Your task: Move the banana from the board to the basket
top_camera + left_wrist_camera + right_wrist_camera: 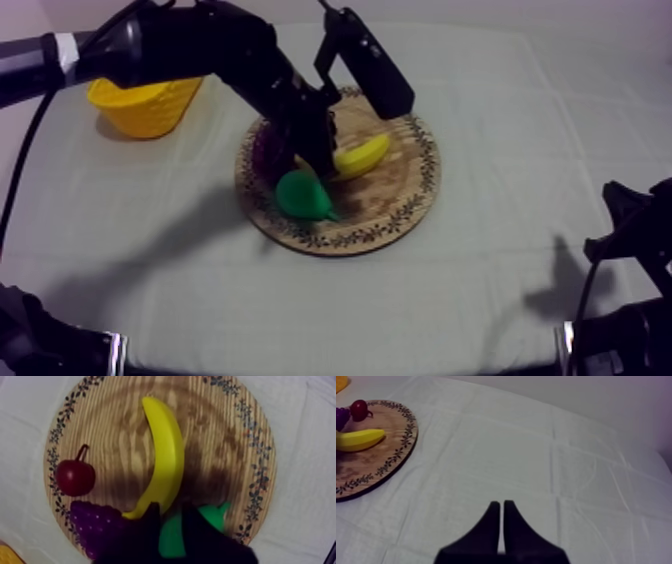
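The yellow banana [362,155] lies on the round wooden board [400,200], beside a green pear [300,193] and purple grapes [266,155]. My left gripper [322,165] hangs over the board at the banana's near end. In the left wrist view its fingers [150,531] stand apart and open just short of the banana [162,461], with the pear [172,536] showing between them. A small red fruit [75,477] and the grapes [95,523] lie beside it on the board [225,436]. My right gripper [501,503] is shut on nothing, low over the cloth.
The yellow basket [145,105] stands at the back left of the table, partly behind my left arm. My right arm [630,240] rests at the table's right edge. From there the board [391,451] with the banana [358,440] lies well off.
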`<state>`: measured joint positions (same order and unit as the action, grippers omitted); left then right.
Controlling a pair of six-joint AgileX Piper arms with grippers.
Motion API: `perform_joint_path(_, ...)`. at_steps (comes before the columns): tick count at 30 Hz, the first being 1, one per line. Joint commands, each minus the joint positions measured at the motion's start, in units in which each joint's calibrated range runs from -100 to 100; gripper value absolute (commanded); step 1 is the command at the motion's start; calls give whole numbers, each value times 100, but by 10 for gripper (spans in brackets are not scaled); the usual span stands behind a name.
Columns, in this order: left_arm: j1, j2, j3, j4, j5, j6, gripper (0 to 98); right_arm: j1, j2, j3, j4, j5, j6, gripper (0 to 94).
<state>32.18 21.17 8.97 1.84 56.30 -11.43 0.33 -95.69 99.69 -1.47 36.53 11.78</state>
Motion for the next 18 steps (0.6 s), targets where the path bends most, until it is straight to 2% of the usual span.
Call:
perform_joint_path(1,31,3,-119,-193,255,133,550,-3,2,-3,-2,0,1,4)
perform_joint_path(4,63,-15,-258,-327,465,245,779,-3,2,-3,-2,0,1,4)
perform_joint_path(7,69,-57,-243,-365,497,264,897,-3,2,-3,-2,0,1,4)
perform_joint_path(11,69,-43,-177,-374,477,216,949,-3,2,-3,-2,0,1,4)
perform_joint_path(18,27,409,-382,-355,696,45,964,-3,2,-3,-2,0,1,4)
